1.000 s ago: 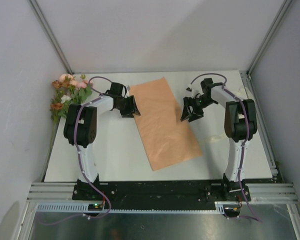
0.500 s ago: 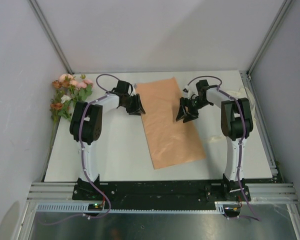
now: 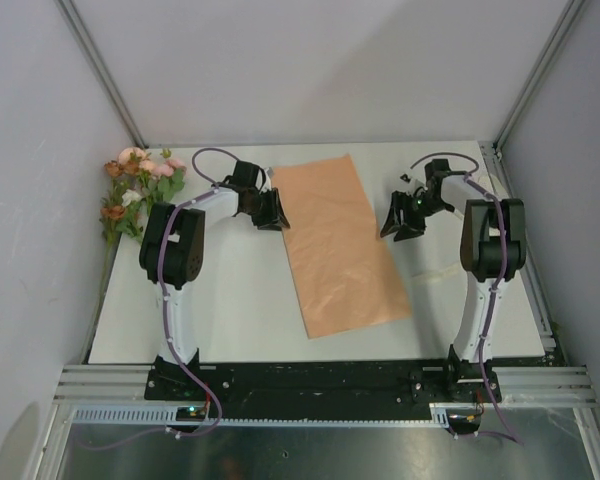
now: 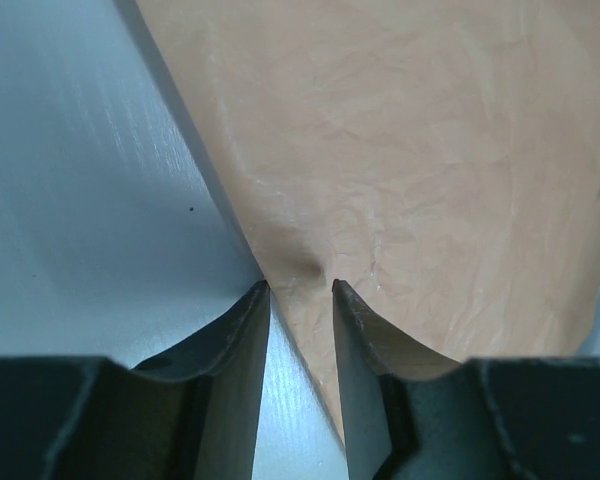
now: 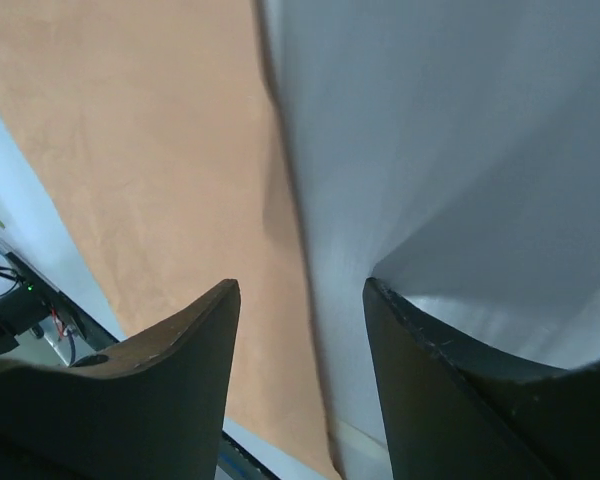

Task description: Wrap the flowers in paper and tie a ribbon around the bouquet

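The peach-orange paper (image 3: 335, 245) lies flat in the middle of the table, long side running front to back. My left gripper (image 3: 270, 212) is at its far left edge. In the left wrist view the jaws (image 4: 300, 287) stand narrowly apart, tips down on the paper (image 4: 410, 150), which puckers between them. My right gripper (image 3: 398, 222) hangs open just right of the paper, over bare table, with the paper's edge (image 5: 140, 180) below its left finger. The flowers (image 3: 140, 185) lie at the table's far left, against the wall. A faint cream ribbon (image 3: 432, 276) lies near the right arm.
The white table (image 3: 230, 300) ends at a metal rail along the front (image 3: 320, 380). Grey walls close in on the left, back and right. Both arm bases stand at the near edge.
The paper's far end has swung right and it now lies straighter. My right gripper has pulled off the paper to the right. The left jaws have narrowed on the paper's edge.
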Controlling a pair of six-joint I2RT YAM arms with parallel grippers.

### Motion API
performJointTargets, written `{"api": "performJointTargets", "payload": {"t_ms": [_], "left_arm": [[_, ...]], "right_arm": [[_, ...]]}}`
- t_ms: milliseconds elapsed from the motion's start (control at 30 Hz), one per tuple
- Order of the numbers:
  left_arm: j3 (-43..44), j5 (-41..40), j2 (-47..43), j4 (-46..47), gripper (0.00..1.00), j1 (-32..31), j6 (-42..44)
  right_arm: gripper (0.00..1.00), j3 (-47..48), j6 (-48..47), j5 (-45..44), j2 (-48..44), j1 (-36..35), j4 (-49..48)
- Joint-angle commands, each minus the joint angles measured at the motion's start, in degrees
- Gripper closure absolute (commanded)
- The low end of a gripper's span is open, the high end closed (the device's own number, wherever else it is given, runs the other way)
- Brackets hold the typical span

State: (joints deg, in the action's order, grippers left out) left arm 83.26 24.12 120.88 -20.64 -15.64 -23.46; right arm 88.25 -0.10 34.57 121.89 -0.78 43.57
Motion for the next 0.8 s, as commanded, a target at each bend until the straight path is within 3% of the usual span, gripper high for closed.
{"api": "performJointTargets", "payload": {"t_ms": [0,100,200,333,400,433,633,767], "left_arm": [[0.6,-1.4,1.6,-0.9,0.63,-0.1,1.7],[1.6,-1.0,2.4,-0.9,0.64,-0.2,1.1],[2.9,-0.5,3.4,-0.9,0.66,-0.4,0.7],[4.5,-0.1,4.3,-0.8,0.67,-0.7,0.6],[5.1,0.1,4.8,-0.9,0.67,-0.8,0.5],[5.3,0.0,4.9,-0.9,0.67,-0.8,0.4],[3.8,-0.9,3.8,-1.0,0.67,-0.8,1.8],[3.8,-0.7,3.8,-1.0,0.67,-0.8,1.7]], "right_arm": [[0.45,3.8,1.2,3.8,2.2,-3.5,-0.1],[0.53,6.8,0.9,6.6,4.6,-5.6,2.7],[0.73,7.8,0.9,10.0,5.6,-7.3,3.5],[0.92,7.6,2.7,15.1,4.8,-8.4,1.7],[0.95,7.9,3.2,16.0,4.3,-8.4,1.7],[0.93,8.1,3.2,15.2,3.6,-8.2,2.1],[0.42,-0.1,2.2,-5.1,-6.2,-4.3,-1.8],[0.34,-1.8,2.4,-11.7,-5.6,-4.2,-1.6]]}}
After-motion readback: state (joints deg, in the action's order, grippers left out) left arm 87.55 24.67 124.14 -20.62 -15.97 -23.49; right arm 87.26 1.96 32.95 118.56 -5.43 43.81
